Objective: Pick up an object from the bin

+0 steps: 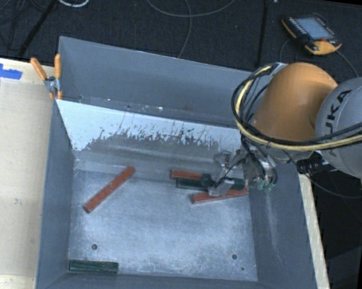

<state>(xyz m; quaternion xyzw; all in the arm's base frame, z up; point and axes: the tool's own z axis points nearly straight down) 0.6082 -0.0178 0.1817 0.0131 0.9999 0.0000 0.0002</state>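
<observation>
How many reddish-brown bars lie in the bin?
3: left bar, tilted, alone; middle bar left of the gripper; right bar at the gripper. More may be hidden under it.

One marking to call here: dark capital letters on the grey arm [354, 121], up over the bin's [50, 222] far right corner, running slantwise just beside the orange cover [294, 100]. "UKA" reads clearly; any letter ahead of it is tucked behind the cover's edge. Nothing else is legible.
</observation>
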